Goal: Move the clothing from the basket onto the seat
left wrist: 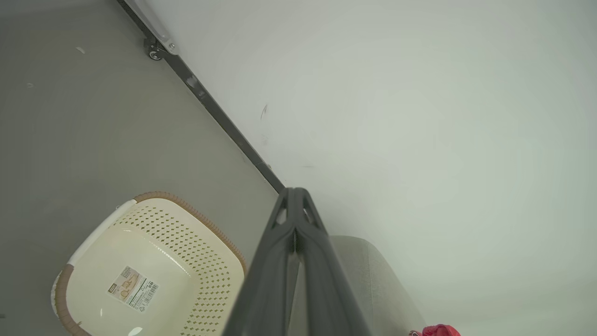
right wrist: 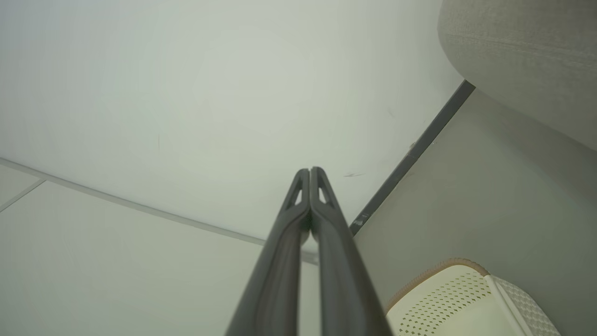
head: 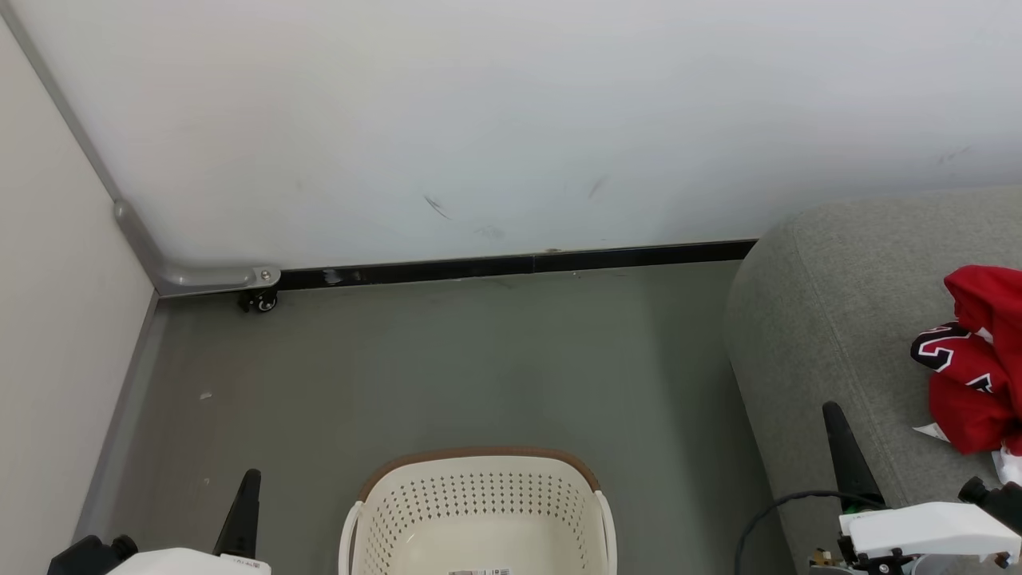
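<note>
The red clothing (head: pixel 976 359), with black-and-white numerals, lies bunched on the light-grey seat (head: pixel 830 319) at the right edge of the head view; a red scrap of the clothing (left wrist: pixel 438 331) also peeks in at the bottom of the left wrist view. The cream basket (head: pixel 479 511) with a brown rim stands on the floor at the bottom centre, holding only a label (left wrist: pixel 133 288) on its bottom. My left gripper (head: pixel 251 476) is shut and empty, left of the basket. My right gripper (head: pixel 832 409) is shut and empty over the seat's left edge, left of the clothing.
A white wall (head: pixel 511 120) with a black baseboard (head: pixel 511 263) closes the back. A pale partition on a small castor (head: pixel 259 301) bounds the left side. Grey floor (head: pixel 447 367) lies between basket, wall and seat. A black cable (head: pixel 778 511) hangs near my right arm.
</note>
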Motion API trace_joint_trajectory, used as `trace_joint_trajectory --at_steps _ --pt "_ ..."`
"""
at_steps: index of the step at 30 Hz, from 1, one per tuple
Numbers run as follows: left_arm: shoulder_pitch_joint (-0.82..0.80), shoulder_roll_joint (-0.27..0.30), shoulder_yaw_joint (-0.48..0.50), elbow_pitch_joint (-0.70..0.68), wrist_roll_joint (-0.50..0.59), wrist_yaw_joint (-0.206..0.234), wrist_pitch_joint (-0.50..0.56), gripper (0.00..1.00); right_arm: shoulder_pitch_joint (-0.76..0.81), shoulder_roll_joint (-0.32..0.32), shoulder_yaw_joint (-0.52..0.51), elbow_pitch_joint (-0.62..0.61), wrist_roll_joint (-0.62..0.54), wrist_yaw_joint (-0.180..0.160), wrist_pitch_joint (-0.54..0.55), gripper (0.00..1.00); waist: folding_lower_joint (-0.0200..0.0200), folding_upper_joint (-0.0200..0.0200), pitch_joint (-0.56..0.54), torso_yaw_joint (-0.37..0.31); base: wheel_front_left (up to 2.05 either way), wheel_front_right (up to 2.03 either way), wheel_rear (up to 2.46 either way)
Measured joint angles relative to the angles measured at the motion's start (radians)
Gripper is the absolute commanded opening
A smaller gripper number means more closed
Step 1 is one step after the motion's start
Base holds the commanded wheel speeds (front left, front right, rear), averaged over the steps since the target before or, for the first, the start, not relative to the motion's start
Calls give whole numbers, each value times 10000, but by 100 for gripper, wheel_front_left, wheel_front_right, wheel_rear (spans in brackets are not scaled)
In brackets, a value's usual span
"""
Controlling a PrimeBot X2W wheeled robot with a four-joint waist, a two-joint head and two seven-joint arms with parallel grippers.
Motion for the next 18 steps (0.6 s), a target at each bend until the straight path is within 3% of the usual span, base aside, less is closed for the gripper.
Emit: trace_joint_trajectory --at_steps 18 --pt "-378 -293 510 230 -1883 -690 533 0 -244 -88 -268 -2 2052 -2 307 0 -21 0 162 205 0 0 0"
